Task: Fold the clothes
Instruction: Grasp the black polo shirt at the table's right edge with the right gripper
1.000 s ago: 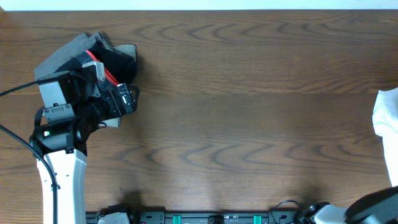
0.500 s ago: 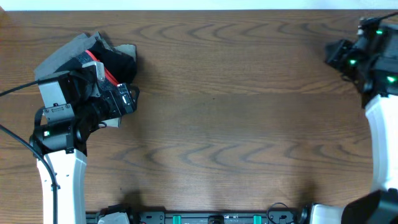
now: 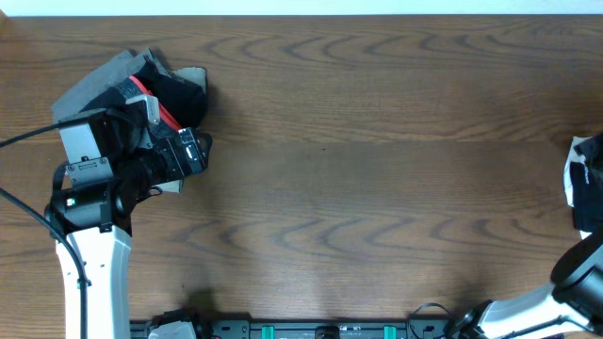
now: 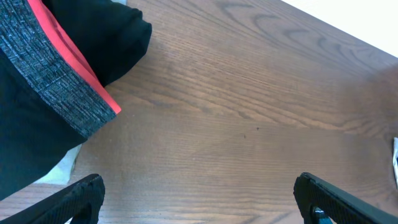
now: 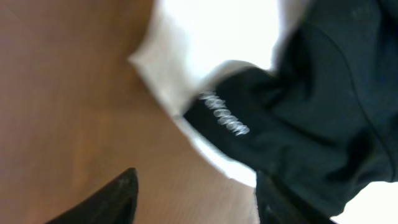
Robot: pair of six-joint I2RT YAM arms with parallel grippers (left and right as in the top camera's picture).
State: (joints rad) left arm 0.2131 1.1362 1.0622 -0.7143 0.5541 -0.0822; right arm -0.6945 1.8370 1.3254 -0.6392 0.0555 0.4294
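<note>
— Right arm has swung back down from the far corner to the right edge of the table.
— And the right gripper hovers there with its fingers spread, nothing caught. Below it, a black garment lies over a white piece.
— The other side?
— The left gripper is wide apart too, beside the grey and red-striped pile.
— Risk?
— A shallow pinch could snag both layers, or drag them off the edge.
</note>
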